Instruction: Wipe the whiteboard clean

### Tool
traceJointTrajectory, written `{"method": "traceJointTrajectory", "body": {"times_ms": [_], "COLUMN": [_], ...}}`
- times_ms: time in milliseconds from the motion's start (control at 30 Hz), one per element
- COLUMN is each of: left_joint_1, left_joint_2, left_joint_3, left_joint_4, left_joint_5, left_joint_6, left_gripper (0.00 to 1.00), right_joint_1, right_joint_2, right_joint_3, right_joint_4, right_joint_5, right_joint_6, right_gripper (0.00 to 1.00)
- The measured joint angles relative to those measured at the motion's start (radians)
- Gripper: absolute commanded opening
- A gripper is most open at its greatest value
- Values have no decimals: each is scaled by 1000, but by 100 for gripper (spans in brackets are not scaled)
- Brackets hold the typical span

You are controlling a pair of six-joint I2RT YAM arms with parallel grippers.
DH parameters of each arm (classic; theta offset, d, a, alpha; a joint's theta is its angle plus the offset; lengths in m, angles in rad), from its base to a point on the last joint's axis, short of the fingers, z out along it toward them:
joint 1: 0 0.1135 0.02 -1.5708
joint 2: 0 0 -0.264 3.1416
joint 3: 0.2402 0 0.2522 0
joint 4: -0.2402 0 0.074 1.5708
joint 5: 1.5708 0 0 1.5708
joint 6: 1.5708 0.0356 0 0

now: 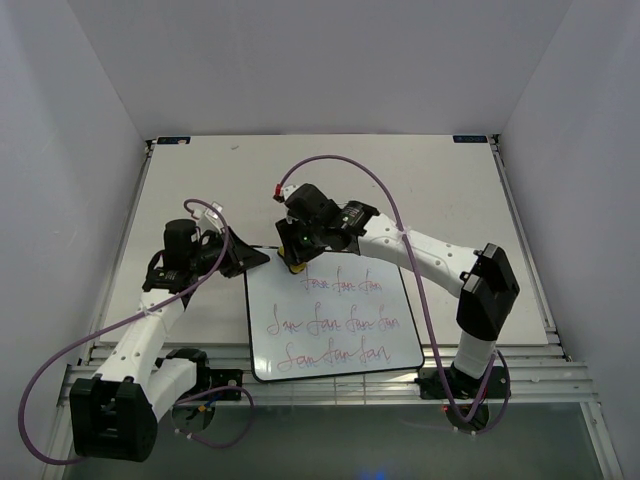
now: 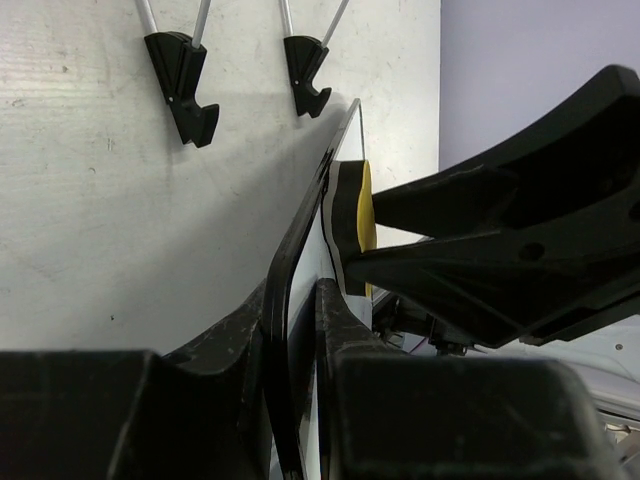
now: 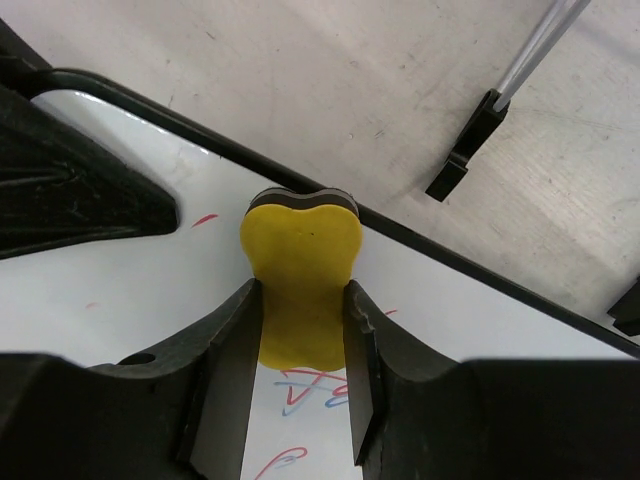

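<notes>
On the near half of the table point(image 1: 450, 180), between the two arm bases, the whiteboard point(image 1: 335, 330) is tilted up, its raised long far edge facing the back wall. Three rows of red cursive scribble point(image 1: 335, 325) run across its white face, none of them wiped. The left gripper point(image 1: 260, 258) reaches in at the far-left corner, and the left wrist view shows its fingers point(image 2: 335, 330) pinched on either side of the thin black rim. The board passes edge-on between them. The right gripper point(image 3: 300, 295) is clenched on a yellow eraser point(image 3: 300, 240) – one finger on each flank – and holds it down on the board just inside the far rim, above the first row of writing. A few red strokes show beside and under the eraser. Beyond the far rim, on the bare table, rest the black feet of a wire easel stand point(image 2: 185, 85).
</notes>
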Motion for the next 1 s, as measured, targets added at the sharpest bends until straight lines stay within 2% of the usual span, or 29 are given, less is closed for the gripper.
{"method": "traceJointTrajectory", "body": {"times_ms": [567,1000], "left_joint_1": [-16,-26], "left_joint_2": [0,-17], "left_joint_3": [-19,-30], "left_joint_4": [-34,-51], "left_joint_5": [-11,-27], "left_joint_6": [-7,-15], "left_gripper": [0,0], "right_joint_1": [55,69], "right_joint_2": [69,-74], "right_joint_3": [95,-141], "right_joint_4": [-34,66], "right_joint_5": [13,34], "right_joint_6": [-41,7], "right_gripper": [31,31]}}
